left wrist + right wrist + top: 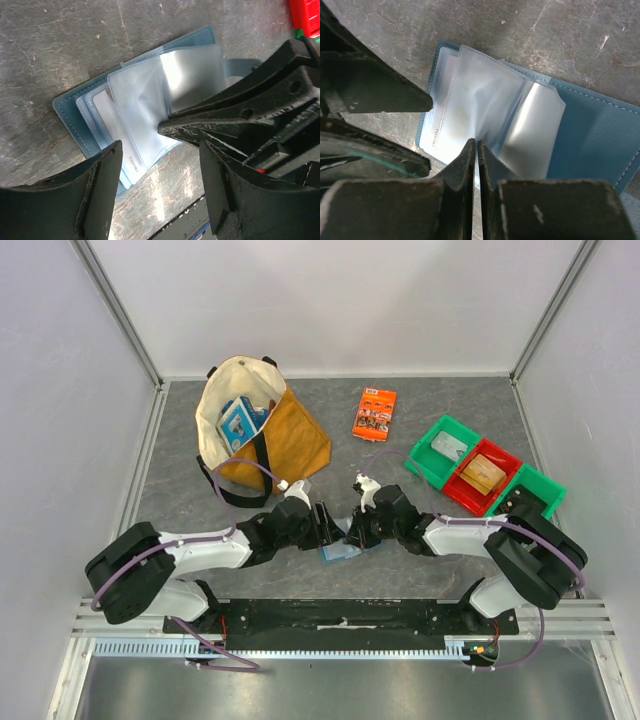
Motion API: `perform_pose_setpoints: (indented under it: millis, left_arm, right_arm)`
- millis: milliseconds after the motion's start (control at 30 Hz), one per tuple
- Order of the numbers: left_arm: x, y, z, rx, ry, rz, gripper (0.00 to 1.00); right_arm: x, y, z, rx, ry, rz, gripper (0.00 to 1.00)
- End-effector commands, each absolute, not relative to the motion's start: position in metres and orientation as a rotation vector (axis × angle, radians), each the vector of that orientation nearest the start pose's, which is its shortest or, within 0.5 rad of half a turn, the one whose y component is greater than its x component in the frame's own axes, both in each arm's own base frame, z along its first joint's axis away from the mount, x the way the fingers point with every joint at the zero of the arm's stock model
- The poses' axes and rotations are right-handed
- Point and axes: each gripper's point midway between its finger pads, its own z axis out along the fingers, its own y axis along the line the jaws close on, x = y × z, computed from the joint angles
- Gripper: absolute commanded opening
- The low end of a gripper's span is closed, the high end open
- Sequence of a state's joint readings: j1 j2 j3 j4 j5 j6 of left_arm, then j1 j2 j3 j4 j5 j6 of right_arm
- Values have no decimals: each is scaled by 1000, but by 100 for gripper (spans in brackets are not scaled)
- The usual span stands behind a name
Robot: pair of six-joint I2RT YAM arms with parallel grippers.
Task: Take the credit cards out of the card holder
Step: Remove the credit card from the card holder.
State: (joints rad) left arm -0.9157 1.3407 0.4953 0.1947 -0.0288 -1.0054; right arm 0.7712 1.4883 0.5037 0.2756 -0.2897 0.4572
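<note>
Grey, stone-patterned table, white walls on three sides.

Item 1: card holder. Light-blue bifold, lying open and flat on the table near the front edge, between the two arms. Its clear pocket leaves are fanned up from the spine.

Item 2: credit card. A pale edge with small lettering shows inside one clear pocket, at the holder's near side. Its colour under the plastic is hard to tell.

Item 3: left gripper. Fingers apart, one on each side of the holder's near edge, gripping nothing.

Item 4: right gripper. Fingers closed to a thin slit, tips on the face of a clear pocket leaf of the card holder. The leaf is bowed upward.

Item 5: tote bag. Tan and cream, standing at the rear left, with a blue-and-white box inside.

Item 6: orange packet. Printed, flat on the table at rear centre.

Item 7: bins, in a row at the right. Green bin, red bin, second green bin.
</note>
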Motion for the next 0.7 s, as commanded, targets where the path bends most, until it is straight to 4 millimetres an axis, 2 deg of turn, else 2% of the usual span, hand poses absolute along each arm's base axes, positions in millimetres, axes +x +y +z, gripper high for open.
perform_pose_setpoints:
  millis: [0,333,467,567,667]
  left_arm:
    - [209,-314,68,-204,2366,-1010,68]
    - [204,-322,54,-232,2422,-1043,68]
    - [200,-328,55,-230,2427,-1098,68]
    - [201,-334,64,-214,2401,-1145,68]
    - [202,-342,73,-186,2373,-1192,67]
  right_arm:
    - [183,281,13,-552,2420,995,9]
    - [183,282,15,-531,2414,1039,10]
    - [188,281,29,-501,2358,1035,27]
    - [198,272,43,-462,2300,963,43]
    - [207,259,63,-428,2230,882,51]
